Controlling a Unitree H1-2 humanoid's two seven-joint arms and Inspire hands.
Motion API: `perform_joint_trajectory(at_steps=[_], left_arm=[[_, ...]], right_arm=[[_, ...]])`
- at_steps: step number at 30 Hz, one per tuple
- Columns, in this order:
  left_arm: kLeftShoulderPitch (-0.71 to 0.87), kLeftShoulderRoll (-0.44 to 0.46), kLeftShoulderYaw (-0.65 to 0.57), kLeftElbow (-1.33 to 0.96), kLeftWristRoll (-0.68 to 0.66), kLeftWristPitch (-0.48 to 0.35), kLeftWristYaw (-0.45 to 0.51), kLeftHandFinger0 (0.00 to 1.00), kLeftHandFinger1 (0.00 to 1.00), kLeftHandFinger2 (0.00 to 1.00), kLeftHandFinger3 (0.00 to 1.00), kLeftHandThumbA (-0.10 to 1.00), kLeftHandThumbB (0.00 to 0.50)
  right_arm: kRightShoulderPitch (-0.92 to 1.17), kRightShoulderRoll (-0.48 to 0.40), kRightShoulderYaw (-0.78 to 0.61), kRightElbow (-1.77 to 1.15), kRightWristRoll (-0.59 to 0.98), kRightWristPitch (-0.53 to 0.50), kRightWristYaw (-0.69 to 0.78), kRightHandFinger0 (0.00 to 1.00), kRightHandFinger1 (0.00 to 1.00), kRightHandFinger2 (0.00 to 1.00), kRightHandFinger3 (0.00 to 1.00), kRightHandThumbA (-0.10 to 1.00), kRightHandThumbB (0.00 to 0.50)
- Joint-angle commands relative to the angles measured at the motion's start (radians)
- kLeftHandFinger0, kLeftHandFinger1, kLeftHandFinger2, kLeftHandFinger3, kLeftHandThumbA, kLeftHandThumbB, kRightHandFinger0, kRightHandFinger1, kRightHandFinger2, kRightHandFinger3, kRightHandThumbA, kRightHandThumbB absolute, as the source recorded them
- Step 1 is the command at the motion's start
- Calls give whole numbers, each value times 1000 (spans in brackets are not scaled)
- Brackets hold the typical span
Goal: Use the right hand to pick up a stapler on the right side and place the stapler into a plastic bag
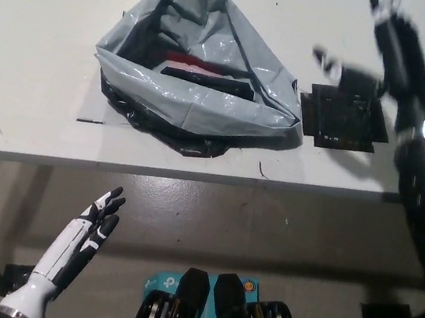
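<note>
Fingers on the white left hand [92, 225] straight and a bit spread, holding nothing, just parked at 7 o'clock below the desk [37, 65] edge. Black right hand [398, 58] up at 1 o'clock over the desk, pure motion smear, so no calling it open or closed, and no spotting anything carried in it either.

Grey plastic bag [196, 106] at 11 o'clock, mouth gaping. Long black bar lying across the inside on something red [197, 67], most likely the stapler [207, 80], already in. Dark square pad [343, 120] right at the bag's 3 o'clock, no stapler on it.

Reads like the tail end of the job: drop done, nothing to do but clear the arm. Next move, just guessing: swing the right arm out toward 4 o'clock without clipping the bag's rim or dragging the pad along.

Hard to make out:
- bar's ends tucked under the bag's folds, so no clean look at its shape
- deeper part of the bag lost in shadow
- pale blur between hand and pad, thumb or shadow, no telling
- right arm cut off by the frame around 3 to 4 o'clock
</note>
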Motion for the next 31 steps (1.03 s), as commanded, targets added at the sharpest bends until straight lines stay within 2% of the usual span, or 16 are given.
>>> perform_joint_trajectory(at_steps=[1,2,3,6,9,11,12,13,14,17,18,22,25,27,29,31], left_arm=[[-17,6,140,25,-122,-64,51,1000,1000,1000,1000,1000,89],[3,6,136,28,-111,-72,54,1000,1000,1000,1000,1000,91],[21,6,134,30,-106,-75,54,1000,1000,1000,1000,1000,93],[60,0,131,31,-103,-75,49,1000,1000,1000,1000,1000,99],[101,-2,131,25,-104,-68,34,1000,1000,1000,1000,1000,102],[113,-9,132,23,-108,-66,25,1000,1000,1000,1000,1000,88],[115,-12,133,24,-109,-67,23,1000,1000,1000,1000,1000,88],[117,-13,134,24,-109,-67,21,1000,1000,1000,1000,1000,99],[117,-20,134,32,-113,-79,17,1000,1000,1000,1000,1000,82],[118,-33,135,41,-121,-90,14,1000,1000,1000,1000,1000,83],[124,-36,135,40,-127,-89,10,1000,1000,1000,1000,1000,81],[146,-47,136,39,-131,-107,8,1000,1000,1000,1000,1000,18],[157,-53,134,41,-139,-108,4,1000,1000,1000,1000,1000,10],[168,-56,131,48,-133,-120,7,1000,1000,1000,1000,1000,7],[170,-52,131,52,-130,-126,8,1000,1000,1000,1000,1000,17],[170,-51,130,52,-127,-127,8,1000,1000,1000,1000,1000,17]], right_arm=[[477,28,-148,-916,133,-75,-79,1000,1000,1000,1000,740,143],[542,34,-135,-868,146,-117,-92,1000,1000,1000,1000,672,118],[593,39,-128,-820,142,-147,-101,1000,1000,1000,1000,659,102],[688,64,-142,-671,113,-185,-132,1000,1000,1000,1000,700,162],[728,103,-166,-545,153,-224,-148,1000,1000,1000,1000,721,182],[725,129,-183,-470,163,-252,-149,1000,1000,1000,1000,719,174],[727,134,-188,-464,161,-256,-146,1000,1000,1000,1000,719,174],[729,138,-193,-461,160,-258,-142,1000,1000,1000,1000,661,159],[722,150,-200,-426,142,-266,-144,1000,1000,1000,1000,715,182],[697,180,-208,-322,124,-281,-139,1000,1000,1000,1000,725,204],[694,194,-207,-274,125,-294,-138,1000,1000,1000,1000,714,197],[699,218,-207,-146,163,-310,-106,1000,1000,1000,1000,658,174],[701,219,-211,-70,197,-334,-85,1000,1000,1000,1000,587,173],[710,213,-209,-43,221,-316,-53,1000,1000,1000,1000,606,166],[702,212,-204,-4,248,-301,-25,1000,1000,1000,1000,640,191],[698,210,-202,7,255,-296,-16,1000,1000,1000,1000,651,189]])
